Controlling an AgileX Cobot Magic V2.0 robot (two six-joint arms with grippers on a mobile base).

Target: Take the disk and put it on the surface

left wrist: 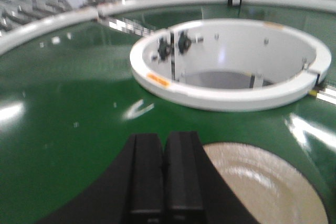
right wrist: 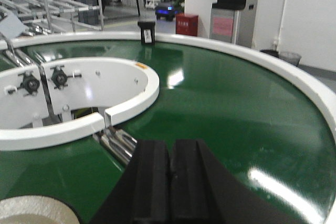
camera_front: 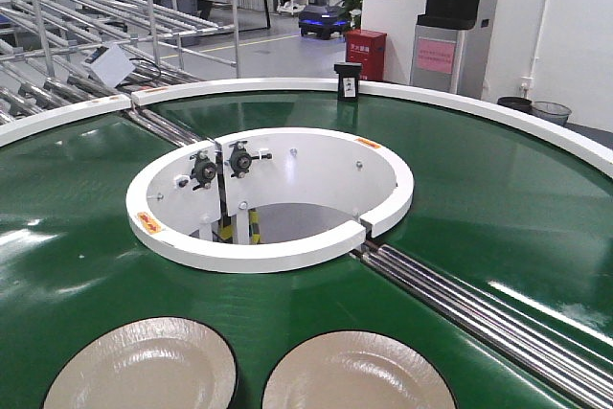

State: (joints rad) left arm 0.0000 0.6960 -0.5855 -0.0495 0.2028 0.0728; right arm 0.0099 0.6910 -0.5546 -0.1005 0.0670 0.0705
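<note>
**Bright overhead light, soft wrist views**

Even indoor light falls from above. White glare streaks lie on the green belt (camera_front: 536, 299), and a sheen shows on the pale plate (left wrist: 268, 182). The front view is sharp. The left wrist view is blurred throughout, perhaps by motion; the right wrist view is slightly soft. Shadows are faint.

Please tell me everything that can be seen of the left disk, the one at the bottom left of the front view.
The left disk is round and shallow like a plate, pale cream with a soft sheen, its rim slightly raised. It lies flat on the green belt, its lower part cut off by the picture edge. A second disk lies to its right, apart from it, with belt showing between. Nothing else touches it.
</note>
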